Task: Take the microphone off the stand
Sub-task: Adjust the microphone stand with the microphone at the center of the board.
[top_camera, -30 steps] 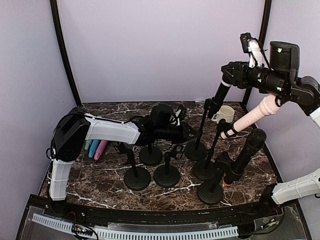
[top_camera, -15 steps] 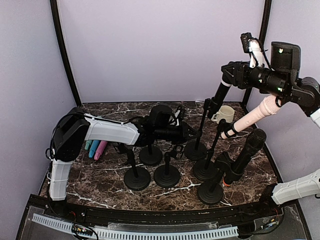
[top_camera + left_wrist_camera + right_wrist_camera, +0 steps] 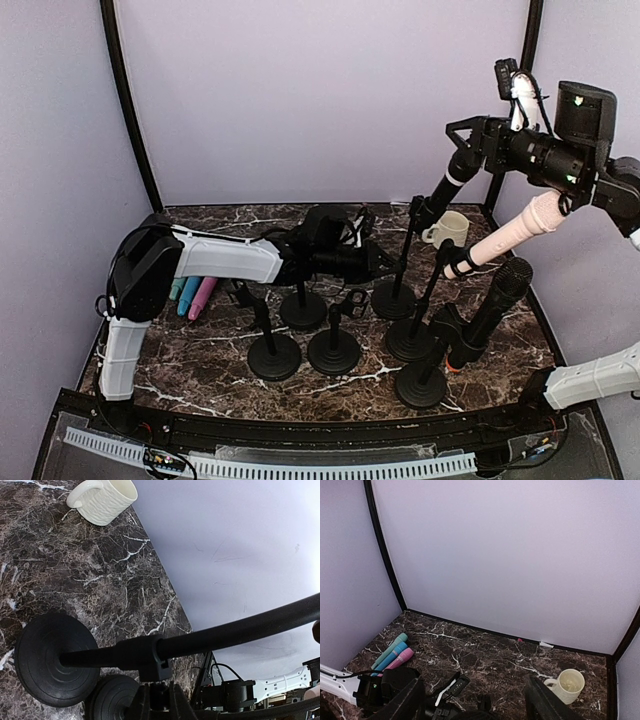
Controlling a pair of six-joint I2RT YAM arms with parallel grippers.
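Note:
A black microphone (image 3: 443,188) with a white band leans in the clip of a black stand (image 3: 395,298) at the back right. My right gripper (image 3: 463,140) hovers at the microphone's upper end, jaws apart and holding nothing. In the right wrist view its fingers (image 3: 540,700) stand wide with the table and part of my left arm in view between them. My left gripper (image 3: 385,262) is shut on that stand's pole, low down. The left wrist view shows the gripper (image 3: 157,700) closed just under the pole's collar (image 3: 152,657), with the round base (image 3: 55,660) to the left.
A pale pink microphone (image 3: 510,230) and a tall black one (image 3: 495,305) stand on other stands at the right. Several bare stands (image 3: 333,350) crowd the middle. A cream mug (image 3: 450,228) sits at the back right. Teal, blue and pink microphones (image 3: 190,295) lie at the left.
My right gripper has opened, let go of the microphone's top and drawn slightly up and to the right. The microphone stays leaning in its clip. The left gripper keeps its hold.

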